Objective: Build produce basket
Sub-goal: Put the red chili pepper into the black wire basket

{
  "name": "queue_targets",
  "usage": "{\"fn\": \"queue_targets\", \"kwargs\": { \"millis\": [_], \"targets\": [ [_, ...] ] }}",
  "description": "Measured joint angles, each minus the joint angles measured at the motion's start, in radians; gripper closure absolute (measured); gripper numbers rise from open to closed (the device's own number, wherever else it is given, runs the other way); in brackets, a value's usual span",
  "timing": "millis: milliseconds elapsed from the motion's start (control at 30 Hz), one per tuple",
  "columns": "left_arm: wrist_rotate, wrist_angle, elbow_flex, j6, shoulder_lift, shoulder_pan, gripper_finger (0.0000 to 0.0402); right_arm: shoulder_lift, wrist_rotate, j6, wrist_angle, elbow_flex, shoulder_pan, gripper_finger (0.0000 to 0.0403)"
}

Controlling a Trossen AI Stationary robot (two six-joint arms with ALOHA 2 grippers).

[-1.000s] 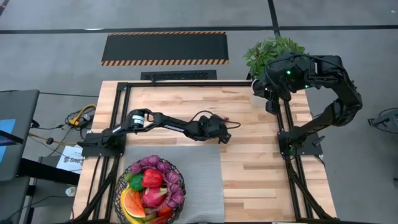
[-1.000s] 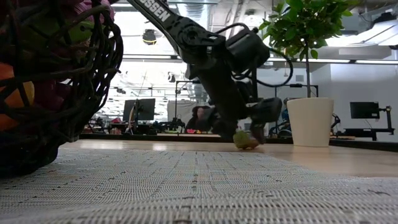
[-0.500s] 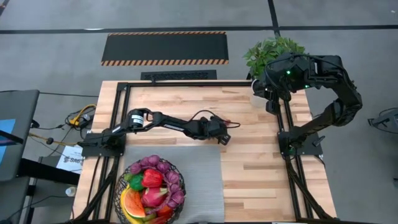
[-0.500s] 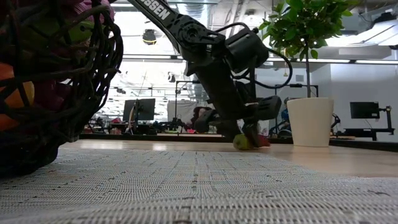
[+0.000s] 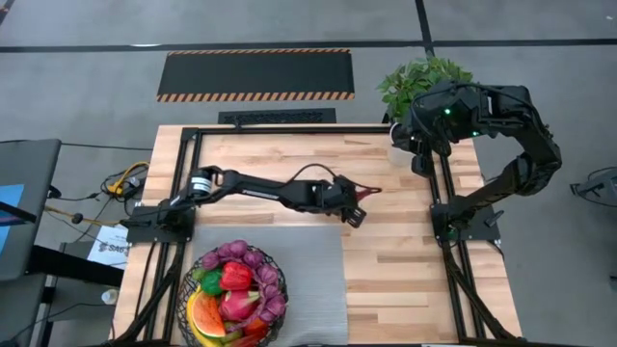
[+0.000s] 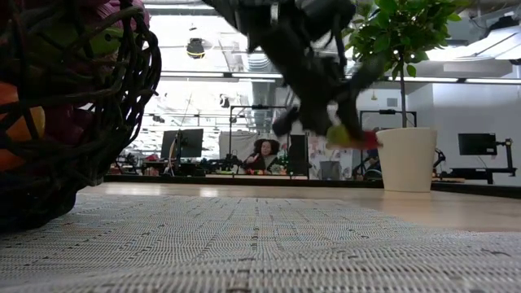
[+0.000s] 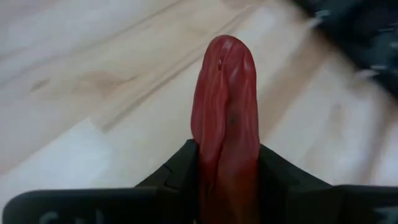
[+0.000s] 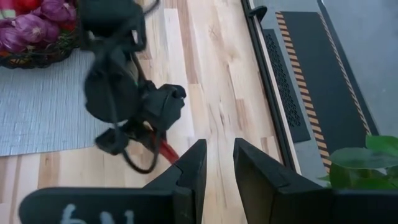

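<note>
**Left arm has a red pepper clear of the table; basket waits at seven o'clock**

You have the left gripper [image 5: 359, 196] near table centre, its fingers [image 7: 180, 171] clamped on a slim red chili pepper [image 7: 225, 118], the tip pointing out past the jaws. In the low view the pepper [image 6: 365, 138] hangs above the wood, green stem end inward; I judge this grip leaves the length free to drop into the basket. The basket [image 5: 183, 289] sits at seven o'clock on the grey mat [image 5: 308, 280], well apart from the gripper. Count: one basket, one pepper in hand, several pieces already inside, not countable exactly. The right gripper [image 8: 216, 163] waits at one o'clock beside the potted plant [image 5: 415, 77], jaws narrowly parted, holding nothing
</note>
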Motion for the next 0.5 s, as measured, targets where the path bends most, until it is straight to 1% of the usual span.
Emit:
{"fn": "queue_targets", "kwargs": {
  "millis": [133,333,433,500],
  "targets": [
    [0.028,-0.114,0.072,0.059,-0.061,-0.013,0.0316,0.000,0.001,-0.003,0.012,0.000,0.000,0.0298],
    [0.029,-0.369,0.182,0.134,-0.163,-0.058,0.0308,0.000,0.001,-0.002,0.023,0.000,0.000,0.0298],
    [0.030,-0.490,0.201,0.127,-0.226,-0.092,0.0307,0.000,0.001,0.002,0.023,0.000,0.000,0.0298],
    [0.029,-0.540,0.203,0.096,-0.273,-0.122,0.0307,0.000,0.001,0.002,0.023,0.000,0.000,0.0298]
  ]
}}
